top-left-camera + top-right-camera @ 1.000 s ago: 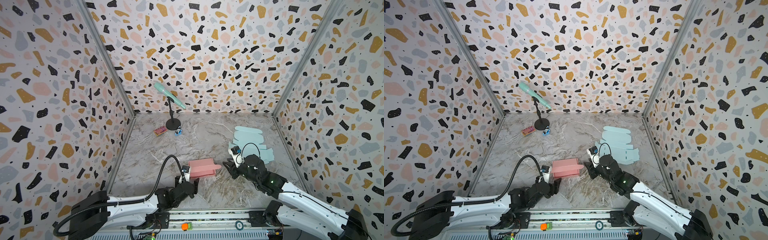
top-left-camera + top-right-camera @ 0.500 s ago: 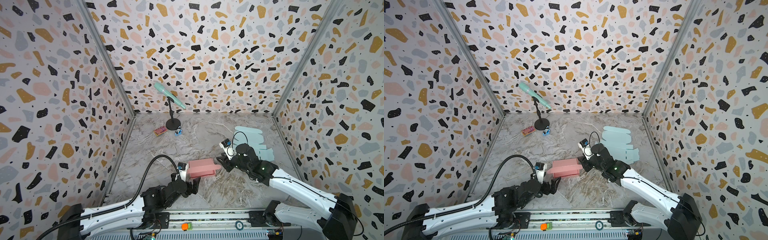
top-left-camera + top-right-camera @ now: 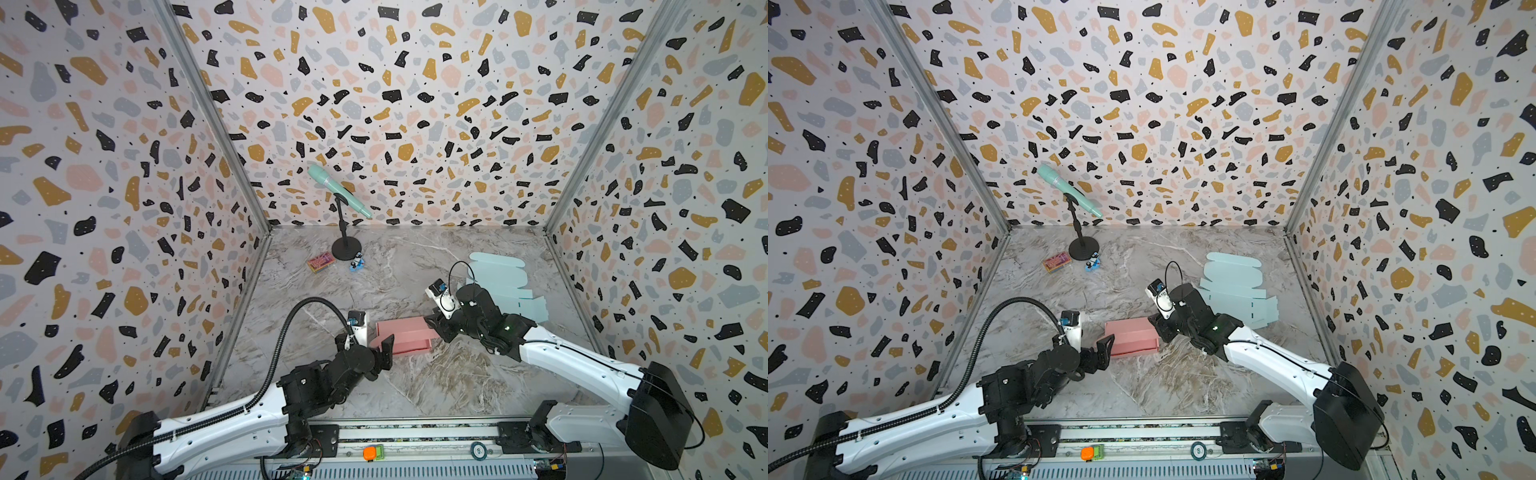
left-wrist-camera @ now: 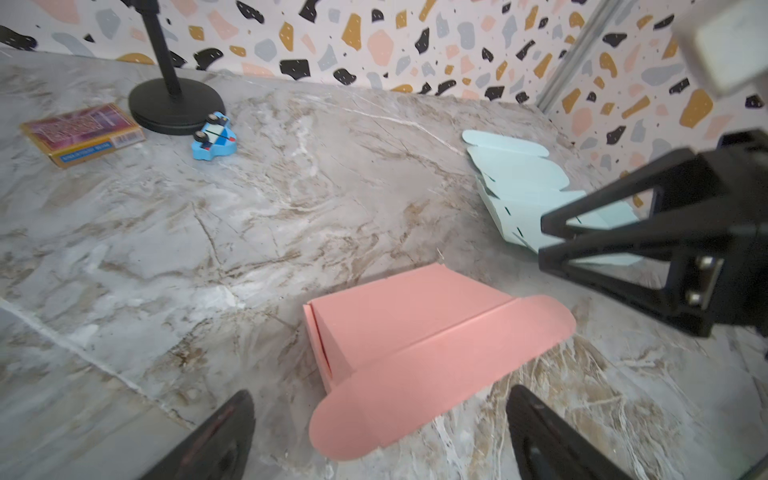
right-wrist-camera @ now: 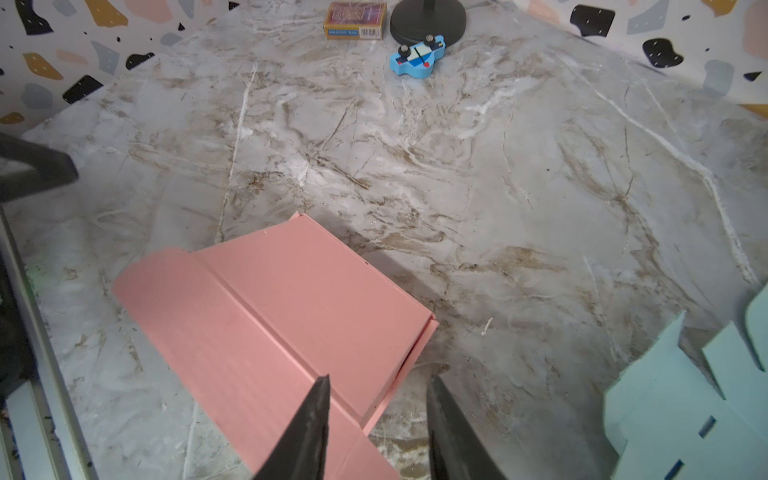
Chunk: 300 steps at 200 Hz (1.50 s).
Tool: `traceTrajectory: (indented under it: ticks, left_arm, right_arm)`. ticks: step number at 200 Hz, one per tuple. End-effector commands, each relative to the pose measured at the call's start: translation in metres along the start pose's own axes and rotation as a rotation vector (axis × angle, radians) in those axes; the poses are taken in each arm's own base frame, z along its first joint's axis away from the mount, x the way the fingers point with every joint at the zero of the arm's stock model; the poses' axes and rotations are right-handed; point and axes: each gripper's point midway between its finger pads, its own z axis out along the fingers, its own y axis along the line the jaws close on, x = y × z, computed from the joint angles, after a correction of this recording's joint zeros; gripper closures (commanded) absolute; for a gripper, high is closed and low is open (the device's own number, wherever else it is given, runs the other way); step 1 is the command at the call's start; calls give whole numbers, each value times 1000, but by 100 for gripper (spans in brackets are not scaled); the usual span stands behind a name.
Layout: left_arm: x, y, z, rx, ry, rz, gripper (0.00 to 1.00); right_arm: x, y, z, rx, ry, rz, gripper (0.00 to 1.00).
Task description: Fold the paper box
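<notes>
The pink paper box [image 3: 405, 334] [image 3: 1131, 338] lies folded low on the marble floor, with a rounded flap [image 4: 415, 395] spread along its front. My left gripper [image 3: 384, 351] [image 3: 1106, 347] [image 4: 378, 405] is open wide at the box's left end, and the flap's tip lies between its fingers untouched. My right gripper [image 3: 436, 326] [image 3: 1158, 326] [image 5: 378, 380] is at the right end with its jaws partly apart. It straddles the box's corner [image 5: 399, 374]: one finger is over the flap, the other is clear of the cardboard.
Flat light-blue box blanks [image 3: 498, 282] [image 5: 685, 395] lie at the right, just behind the right arm. At the back left stand a teal microphone on a black stand [image 3: 345, 249], a small card box [image 3: 320, 262] and a blue toy car [image 3: 356, 264]. Patterned walls close three sides.
The right gripper has moved left to the box's right end. The left arm has shifted its pose and opened a little wider. The box's flap still sticks out at the right.
</notes>
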Motion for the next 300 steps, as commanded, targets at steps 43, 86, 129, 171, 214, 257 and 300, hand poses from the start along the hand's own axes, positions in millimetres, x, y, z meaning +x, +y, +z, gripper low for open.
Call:
traceTrajectory:
  ticks: [43, 86, 129, 171, 214, 257, 300]
  left_arm:
    - [-10, 8, 30, 26, 11, -73, 5]
    - [4, 15, 47, 25, 28, -114, 6]
    - [24, 22, 58, 7, 68, -133, 14]
    - [34, 25, 60, 1, 90, -135, 19]
    - [53, 28, 65, -7, 147, -118, 24]
    - [66, 31, 69, -9, 165, -127, 30]
    - [78, 29, 74, 8, 192, -144, 34]
  right_arm:
    - [12, 2, 10, -21, 13, 0, 60]
    - [27, 7, 15, -57, 16, 1, 61]
    - [35, 10, 16, -75, 29, -10, 61]
    - [45, 12, 17, -83, 34, -1, 61]
    - [56, 13, 20, -94, 40, 28, 62]
    - [66, 13, 20, -90, 47, 51, 62]
    - [73, 14, 22, -94, 57, 79, 63]
